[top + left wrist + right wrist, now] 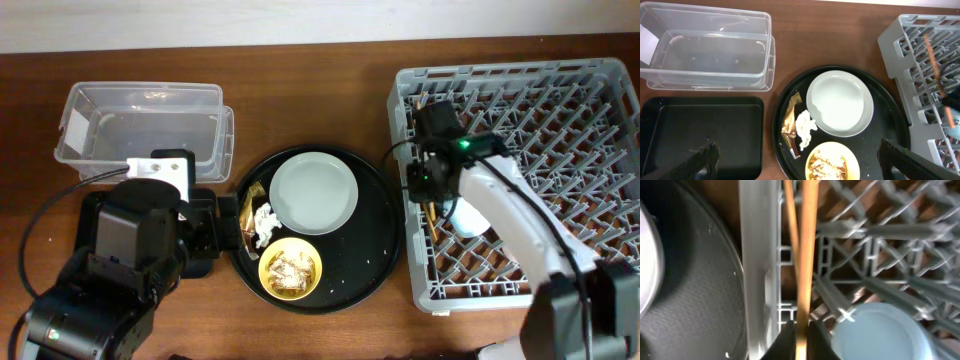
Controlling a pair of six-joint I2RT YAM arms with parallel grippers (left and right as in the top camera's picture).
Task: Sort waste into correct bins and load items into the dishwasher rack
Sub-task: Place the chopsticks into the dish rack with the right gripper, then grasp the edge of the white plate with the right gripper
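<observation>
My right gripper [432, 205] [801, 335] is shut on the wooden chopsticks [805, 255] and holds them over the left edge of the grey dishwasher rack [560, 120] [757, 255]. The light-blue cup [468, 220] [880, 335] sits in the rack beside them. The grey-green plate [313, 192] [840, 102], the yellow bowl [290, 270] [832, 162] with beige scraps, the white tissue [265, 225] [805, 127] and the gold-brown wrapper [248, 212] [790, 125] lie on the round black tray [385, 250]. My left gripper [800, 165] is open and empty above the tray's left edge. The pink cup is partly in view in the rack.
The clear tub [145, 130] [710, 50] stands at the back left, empty. The shallow black rectangular tray [700, 130] lies in front of it, empty, mostly hidden under my left arm in the overhead view. Bare wood shows between the tub and the rack.
</observation>
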